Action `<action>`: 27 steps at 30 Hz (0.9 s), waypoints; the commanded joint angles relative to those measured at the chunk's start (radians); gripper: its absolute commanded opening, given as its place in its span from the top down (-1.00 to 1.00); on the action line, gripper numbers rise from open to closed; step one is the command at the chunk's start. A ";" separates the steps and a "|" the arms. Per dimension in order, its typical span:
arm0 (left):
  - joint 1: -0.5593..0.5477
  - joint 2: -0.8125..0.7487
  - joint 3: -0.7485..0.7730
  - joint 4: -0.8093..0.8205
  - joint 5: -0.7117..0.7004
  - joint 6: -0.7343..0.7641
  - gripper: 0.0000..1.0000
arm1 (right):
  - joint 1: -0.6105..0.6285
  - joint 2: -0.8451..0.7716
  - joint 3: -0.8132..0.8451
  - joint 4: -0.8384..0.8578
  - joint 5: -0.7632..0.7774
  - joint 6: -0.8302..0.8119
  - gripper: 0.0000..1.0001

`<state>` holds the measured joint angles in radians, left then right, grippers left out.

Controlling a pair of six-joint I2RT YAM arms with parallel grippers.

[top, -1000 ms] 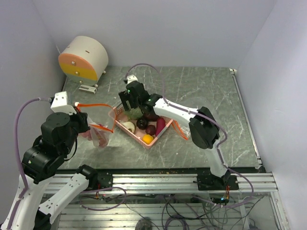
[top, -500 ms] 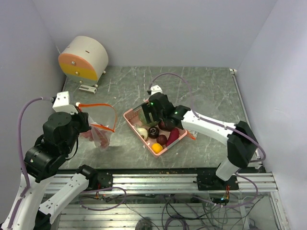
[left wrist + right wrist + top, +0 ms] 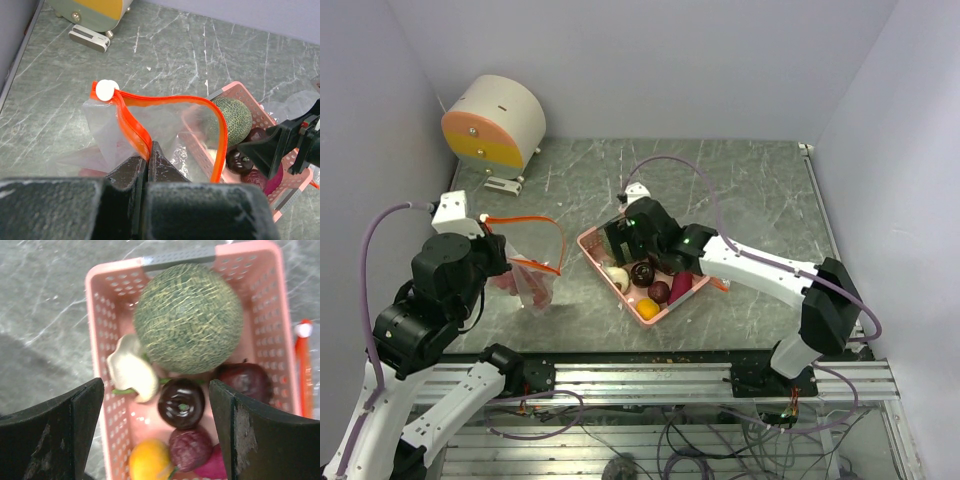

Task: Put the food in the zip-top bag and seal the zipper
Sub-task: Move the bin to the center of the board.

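The zip-top bag (image 3: 165, 120) hangs open at the left, its mouth edged by the orange-red zipper (image 3: 134, 125) with a white slider (image 3: 106, 90). My left gripper (image 3: 148, 159) (image 3: 508, 264) is shut on the near side of the zipper. The food lies in a pink basket (image 3: 95, 315) (image 3: 592, 250): a green melon-like ball (image 3: 189, 317), a whitish bulb (image 3: 131, 371), a dark glossy fruit (image 3: 181, 402), an orange fruit (image 3: 150, 460) and purple-red pieces (image 3: 190, 447). My right gripper (image 3: 156, 407) (image 3: 620, 248) hovers open over the basket, holding nothing.
A round white and orange-yellow device (image 3: 495, 125) stands at the back left corner. Right of the basket lies another orange-red strip with a white slider (image 3: 302, 365) on clear plastic. Something pinkish (image 3: 505, 285) shows at the bag's bottom. Walls close in left, back and right.
The basket has slid right, away from the bag, and turned a little. My right arm swung right with it and now hangs over the basket's left part. The left gripper has stayed put.
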<state>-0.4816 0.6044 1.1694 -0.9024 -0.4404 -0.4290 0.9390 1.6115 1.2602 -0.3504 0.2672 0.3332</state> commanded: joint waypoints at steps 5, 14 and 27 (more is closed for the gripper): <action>0.001 0.008 0.013 0.070 0.024 0.014 0.86 | 0.029 -0.058 -0.084 0.007 -0.075 0.258 -0.62; 0.001 0.020 0.022 0.066 0.043 0.016 0.86 | 0.034 0.012 -0.116 0.154 -0.064 0.455 -0.49; 0.001 0.008 0.027 0.057 0.052 0.025 0.86 | 0.058 0.131 -0.165 0.270 0.017 0.624 -0.37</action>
<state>-0.4816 0.6228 1.1694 -0.9016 -0.4091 -0.4221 0.9886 1.7088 1.1156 -0.1402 0.2146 0.8906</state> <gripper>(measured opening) 0.072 0.690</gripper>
